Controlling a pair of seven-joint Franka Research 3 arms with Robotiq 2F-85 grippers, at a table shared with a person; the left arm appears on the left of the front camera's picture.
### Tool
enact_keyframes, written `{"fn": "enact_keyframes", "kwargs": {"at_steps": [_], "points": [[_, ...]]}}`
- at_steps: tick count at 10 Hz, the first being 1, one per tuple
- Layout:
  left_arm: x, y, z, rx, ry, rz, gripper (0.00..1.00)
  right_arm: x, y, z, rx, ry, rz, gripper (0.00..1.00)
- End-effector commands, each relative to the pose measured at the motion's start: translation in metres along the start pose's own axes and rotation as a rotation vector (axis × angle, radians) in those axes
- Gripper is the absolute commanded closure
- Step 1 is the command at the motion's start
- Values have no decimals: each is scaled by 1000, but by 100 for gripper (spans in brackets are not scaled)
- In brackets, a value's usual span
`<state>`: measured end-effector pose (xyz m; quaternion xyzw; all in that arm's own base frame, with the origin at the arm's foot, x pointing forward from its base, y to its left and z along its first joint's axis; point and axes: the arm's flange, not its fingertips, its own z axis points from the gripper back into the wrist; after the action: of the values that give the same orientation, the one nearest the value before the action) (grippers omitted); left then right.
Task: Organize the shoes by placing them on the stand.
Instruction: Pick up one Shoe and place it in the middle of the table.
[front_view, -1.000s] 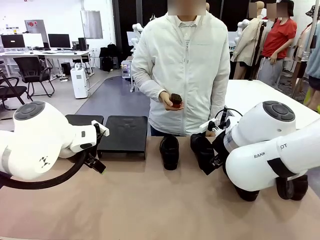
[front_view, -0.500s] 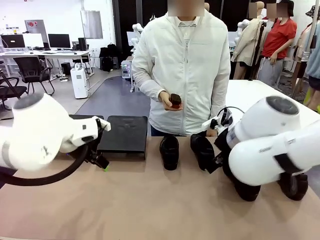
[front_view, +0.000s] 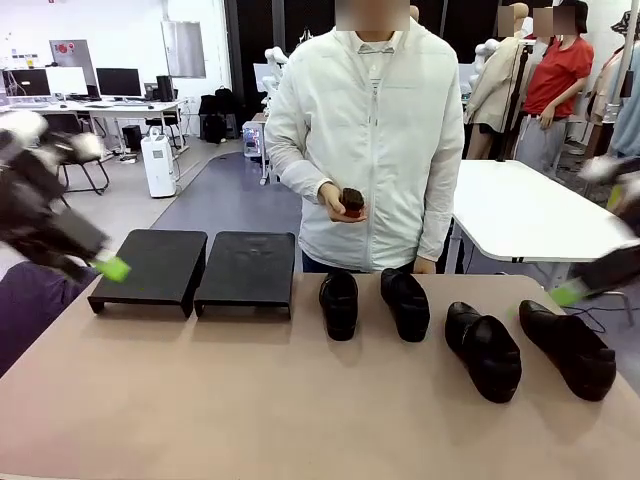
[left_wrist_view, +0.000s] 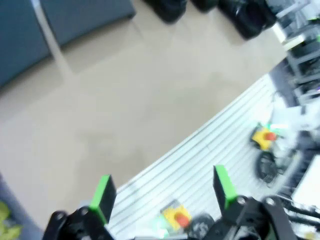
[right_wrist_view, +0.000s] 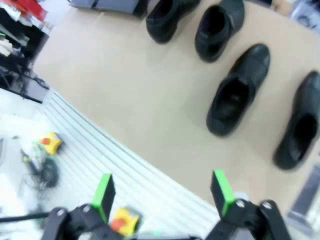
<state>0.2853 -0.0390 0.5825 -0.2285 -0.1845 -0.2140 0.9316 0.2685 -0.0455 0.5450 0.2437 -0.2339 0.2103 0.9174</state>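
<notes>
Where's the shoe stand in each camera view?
Front view: the stand sits left of centre, towards the far side.
Left wrist view: the stand, top left corner.
Right wrist view: the stand, a sliver along the top edge.
Shared landmark: the shoe nearest it.

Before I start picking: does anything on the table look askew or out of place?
Nothing spilled or damaged. The two right-hand shoes lie at a slant, while the middle pair points straight across the table. All four are on it, none on the stand yet.
</notes>
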Motion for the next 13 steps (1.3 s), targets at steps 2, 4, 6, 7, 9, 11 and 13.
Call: {"fn": "enact_keyframes", "kwargs": {"at_steps": [2, 4, 6, 7, 9, 11, 13], "points": [[-40, 43, 50, 127, -88, 95, 0, -56, -64, 117, 65, -383, -306, 0], [-58, 77, 61, 72, -178, 214, 0, -69, -69, 127, 48, -511, -359, 0], [-49, 51, 68, 97, -103, 125, 0, -93, -73, 157, 61, -458, -374, 0], [-49, 51, 68, 97, -103, 125, 0, -93, -73, 157, 61, -458, -374, 0], [-49, 51, 68, 97, -103, 125, 0, -93, -73, 157, 61, -458, -374, 0], [-49, 51, 68, 97, -103, 125, 0, -93, -73, 157, 61, -458, -374, 0], [-49, 51, 68, 97, -103, 125, 0, -93, -73, 157, 61, -458, -374, 0]]}}
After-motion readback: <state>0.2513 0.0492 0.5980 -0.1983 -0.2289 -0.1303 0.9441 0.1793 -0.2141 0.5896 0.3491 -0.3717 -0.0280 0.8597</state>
